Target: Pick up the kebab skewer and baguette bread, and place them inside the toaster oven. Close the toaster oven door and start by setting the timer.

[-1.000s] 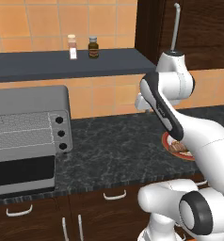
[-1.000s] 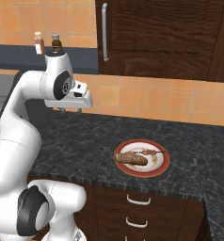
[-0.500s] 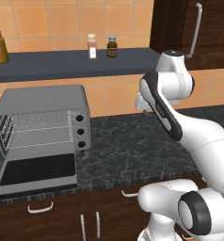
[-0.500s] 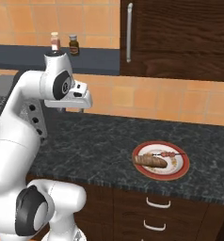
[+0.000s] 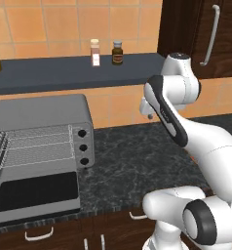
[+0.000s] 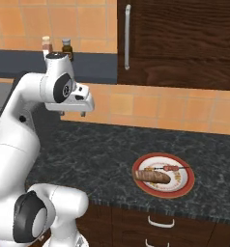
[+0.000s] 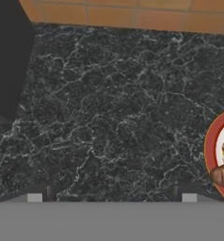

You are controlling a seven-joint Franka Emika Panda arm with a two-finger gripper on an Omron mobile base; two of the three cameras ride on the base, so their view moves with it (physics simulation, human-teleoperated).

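Dark speckled stone counter [image 6: 97, 154]: golden-brown baguette bread [image 6: 154, 177] and thin kebab skewer [image 6: 171, 168] share a red-rimmed plate [image 6: 183, 187] (skewer behind the loaf), while the two-finger gripper [image 7: 111, 196] hangs spread wide, empty.

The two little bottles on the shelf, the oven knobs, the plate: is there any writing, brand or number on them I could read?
No readable text anywhere.
Pale bottle: light label, blurred, no letters to make out.
Dark bottle: dark label band, too small to read.
Toaster oven knobs: no numbers or marks visible around them.
Plate: red rim, no writing.
Robot arm: white with black trim, small markings too small to read.
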